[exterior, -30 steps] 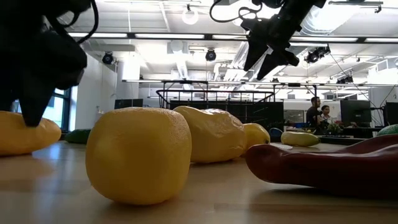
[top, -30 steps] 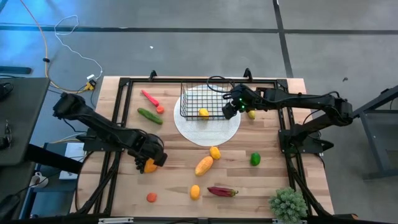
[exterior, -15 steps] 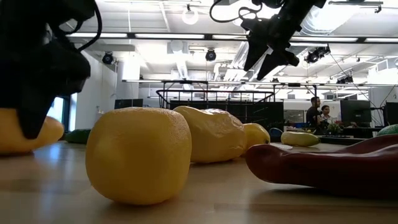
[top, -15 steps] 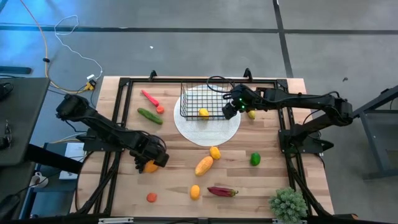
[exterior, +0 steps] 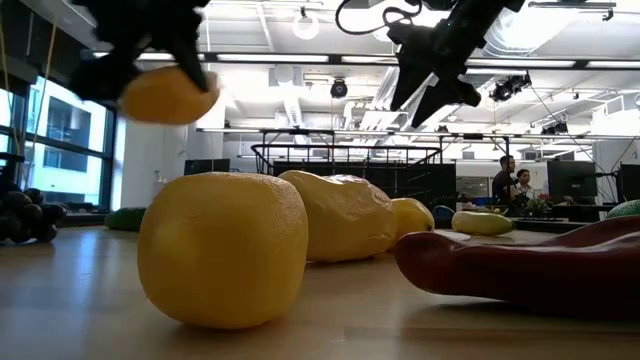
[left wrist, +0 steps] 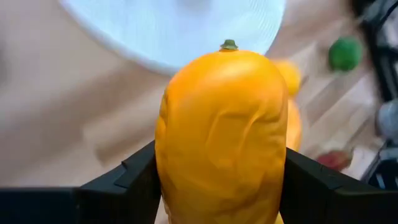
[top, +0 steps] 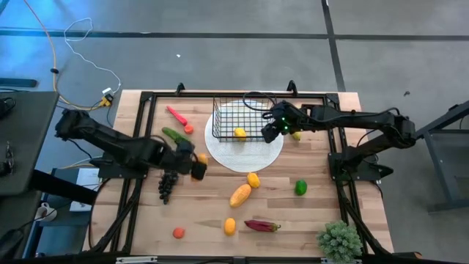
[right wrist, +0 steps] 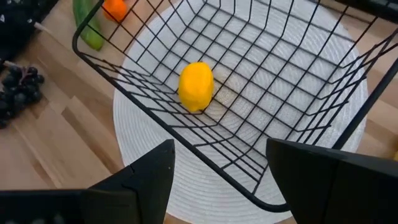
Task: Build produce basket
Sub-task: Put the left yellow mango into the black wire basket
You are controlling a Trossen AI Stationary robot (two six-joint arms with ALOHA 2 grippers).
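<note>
Near edge of the slatted wood worktop [top: 293, 213]: spiky green plant [top: 338, 240] at the 5 o'clock corner, glossy dark-red pepper [top: 261, 226], smooth yellow lemon [top: 230, 226] just beside it, small tomato [top: 178, 232] toward 7 o'clock. In the low view the lemon [exterior: 222, 250] fills the foreground, blocky with a matte dimpled skin; the pepper [exterior: 530, 268] lies long and shiny at its 3 o'clock.

Mid worktop: elongated orange mango [top: 240, 195], a rounder yellow-orange fruit [top: 253, 180] at its 1 o'clock, green pepper [top: 300, 187] well apart at 3 o'clock, dark grapes [top: 167, 185] in a knobbly cluster at 9 o'clock.

Left hand [top: 195, 166] is just off the plate's 8 o'clock edge, clamped on a second mango [left wrist: 221, 134]: smooth, slightly dented orange skin, green stem nub on top, black fingers [left wrist: 118, 183] pressing both flanks. Low view shows it lifted clear of the worktop.

Far side: round white ribbed plate [top: 245, 155] carries the basket [top: 238, 121], black wire grid, rectangular, see-through. One lemon [right wrist: 196, 86] sits inside on the mesh floor. Right hand [top: 271, 130] hovers at the basket's 3 o'clock rim, fingers [right wrist: 134, 177] spread, gripping nothing. A yellow fruit [top: 296, 135] lies beside it. Green cucumber [top: 176, 136], carrot [top: 176, 115] and a small orange piece [top: 189, 129] lie at 9 o'clock of the basket.
</note>
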